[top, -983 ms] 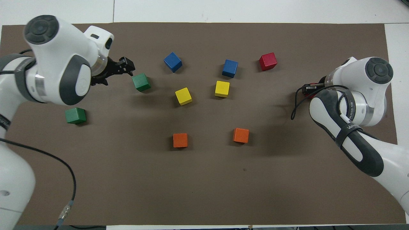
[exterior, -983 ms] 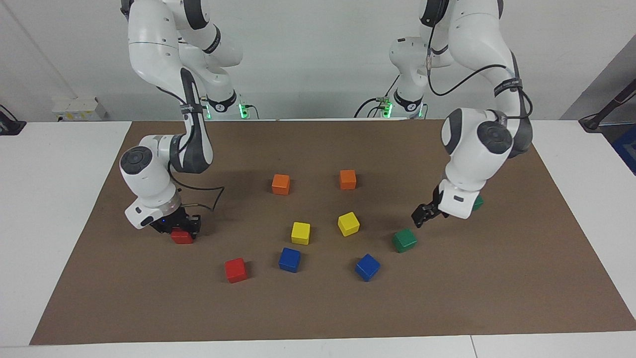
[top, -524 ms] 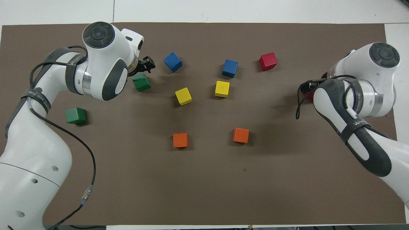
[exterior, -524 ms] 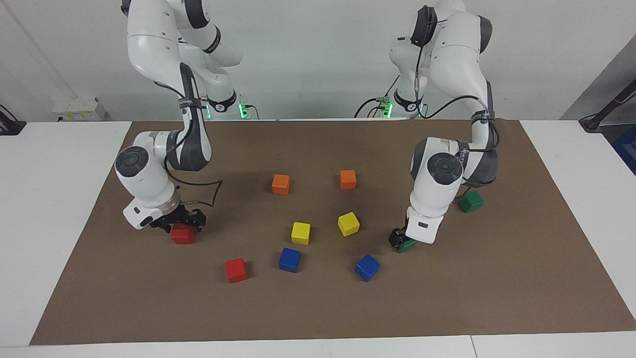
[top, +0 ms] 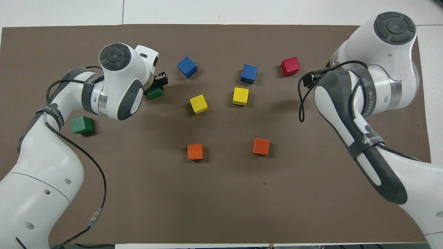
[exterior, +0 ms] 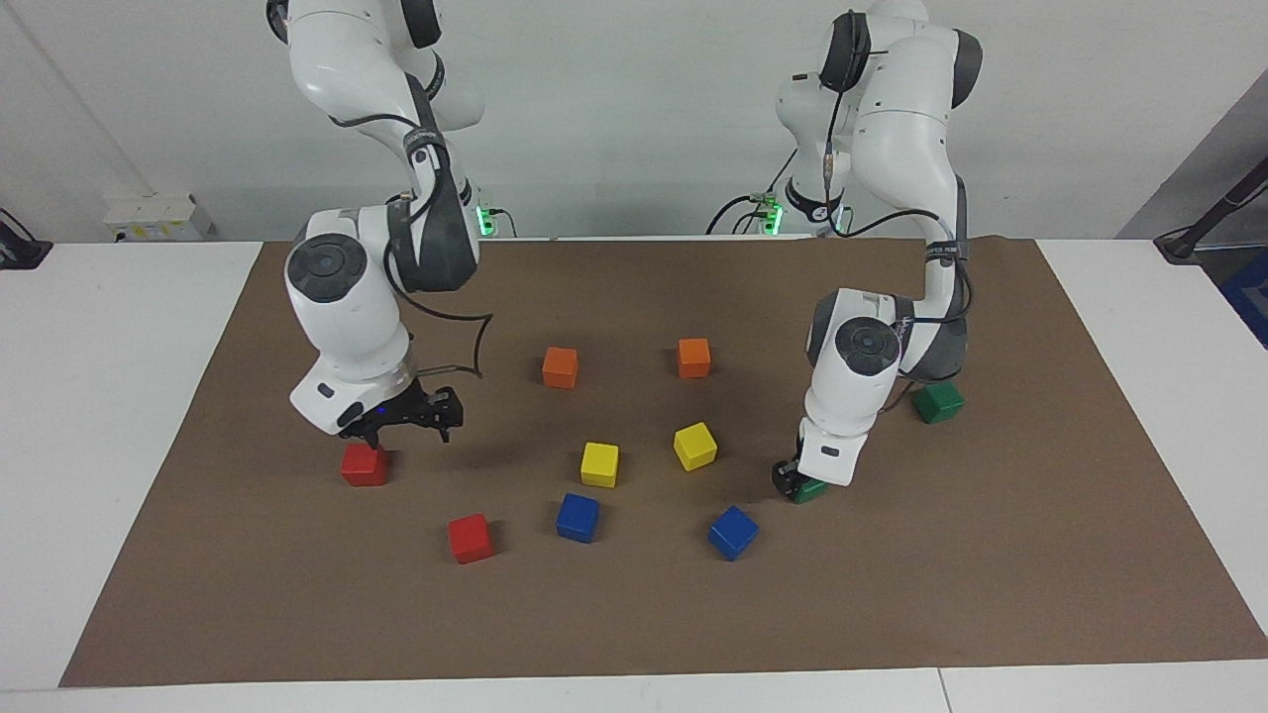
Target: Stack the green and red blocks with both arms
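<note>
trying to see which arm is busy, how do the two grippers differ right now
The left gripper is down at the table, closing on a green block; the right gripper is open and holds nothing.
The left gripper sits low around its block; the right gripper hangs raised, just above and beside a red block.
Both are small black two-finger grippers on white arms.

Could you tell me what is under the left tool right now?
A green block on the mat, with the left tool closing on it. Only its lower corner shows; the rest is covered by the wrist.
</note>
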